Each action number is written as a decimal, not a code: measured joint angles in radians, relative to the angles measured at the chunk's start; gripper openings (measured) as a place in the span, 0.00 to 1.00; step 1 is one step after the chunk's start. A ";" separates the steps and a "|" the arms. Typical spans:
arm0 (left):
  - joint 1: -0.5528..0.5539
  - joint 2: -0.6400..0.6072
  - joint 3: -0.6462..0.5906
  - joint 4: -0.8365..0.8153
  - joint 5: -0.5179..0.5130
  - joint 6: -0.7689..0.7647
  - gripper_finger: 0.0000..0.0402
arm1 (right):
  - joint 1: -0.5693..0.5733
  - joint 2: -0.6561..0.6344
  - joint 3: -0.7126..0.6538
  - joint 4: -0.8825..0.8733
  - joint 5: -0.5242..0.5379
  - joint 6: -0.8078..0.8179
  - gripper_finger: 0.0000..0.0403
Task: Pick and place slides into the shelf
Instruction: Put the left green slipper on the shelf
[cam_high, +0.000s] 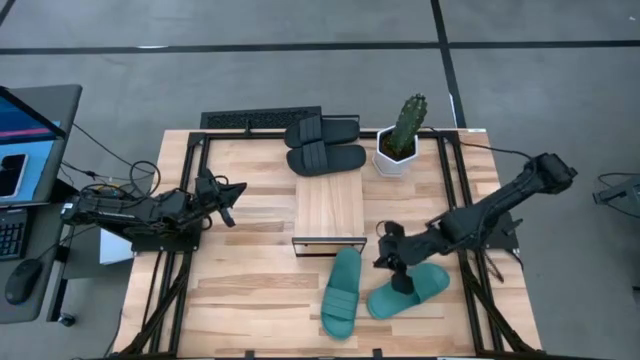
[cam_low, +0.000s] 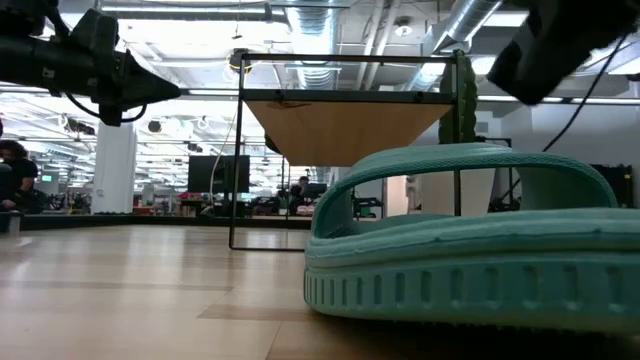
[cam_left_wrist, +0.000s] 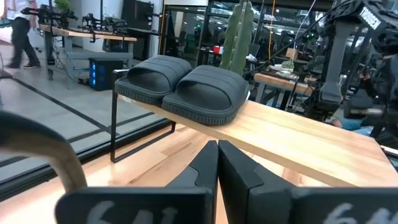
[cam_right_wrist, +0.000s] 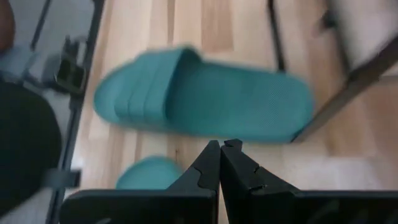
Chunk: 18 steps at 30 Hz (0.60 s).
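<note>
Two black slides (cam_high: 325, 146) lie side by side on the far end of the shelf (cam_high: 328, 208); the left wrist view shows the black slides (cam_left_wrist: 186, 84) on the plank (cam_left_wrist: 298, 140). Two teal slides rest sole-down on the table near the shelf's near end, the left one (cam_high: 342, 291) and the right one (cam_high: 415, 292). My right gripper (cam_high: 398, 272) hangs shut above the right teal slide; in its wrist view the shut gripper (cam_right_wrist: 221, 152) points down between the left teal slide (cam_right_wrist: 199, 99) and the right one (cam_right_wrist: 146, 173). My left gripper (cam_high: 232, 196) waits shut left of the shelf.
A potted cactus (cam_high: 402, 138) stands just right of the shelf's far end. A keyboard (cam_high: 250, 119) lies beyond the table's far edge. Black frame rails (cam_high: 458, 200) run along the table's sides. Bare wood (cam_high: 250, 260) lies between the left arm and the teal slides.
</note>
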 joint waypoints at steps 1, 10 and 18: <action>0.000 0.000 0.000 -0.004 0.000 0.003 0.00 | 0.004 0.020 0.000 0.001 -0.016 0.000 0.00; 0.000 0.000 0.000 -0.030 0.051 -0.044 0.00 | 0.051 0.187 0.000 0.137 -0.086 -0.056 0.00; 0.000 0.000 0.000 -0.091 0.159 -0.082 0.00 | 0.082 0.265 0.000 0.271 -0.102 -0.063 0.00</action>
